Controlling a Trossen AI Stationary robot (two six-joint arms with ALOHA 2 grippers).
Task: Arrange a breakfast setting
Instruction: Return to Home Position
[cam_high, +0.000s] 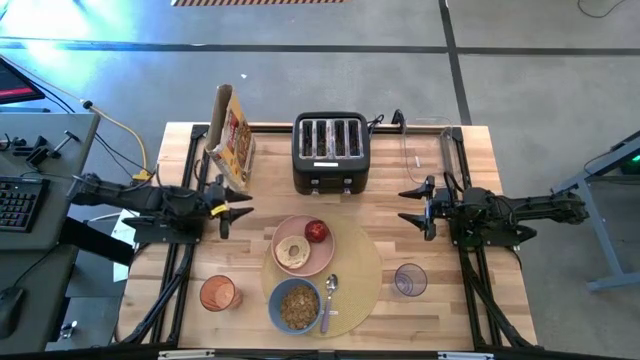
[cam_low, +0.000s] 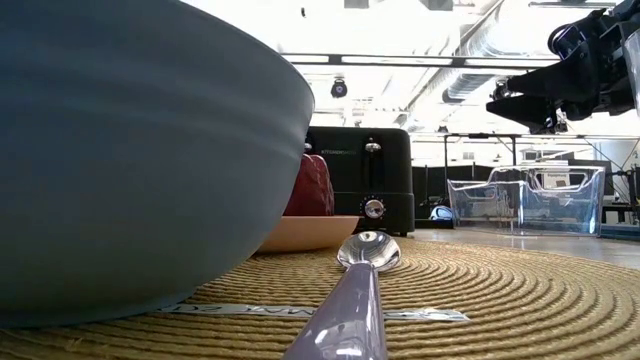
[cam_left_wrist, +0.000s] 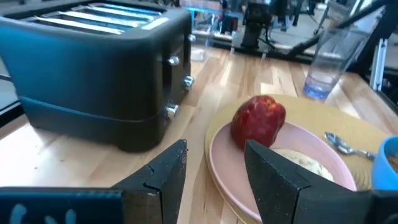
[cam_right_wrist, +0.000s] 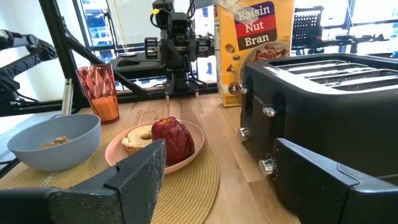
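Pink plate (cam_high: 321, 258); red apple (cam_high: 316, 231); blue bowl (cam_high: 271, 303); orange cup (cam_high: 217, 293); black toaster (cam_high: 331, 152); tan coiled-weave placemat (cam_high: 360, 275).

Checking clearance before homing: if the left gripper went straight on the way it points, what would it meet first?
The left gripper likely meets nothing near: its line runs over bare table between the toaster and the red apple, toward the right gripper. Height is unclear.

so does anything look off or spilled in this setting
Nothing stands out. The plate with bagel and apple, the bowl and the spoon all sit on the placemat; cup and glass stand upright either side of it. No spills visible.
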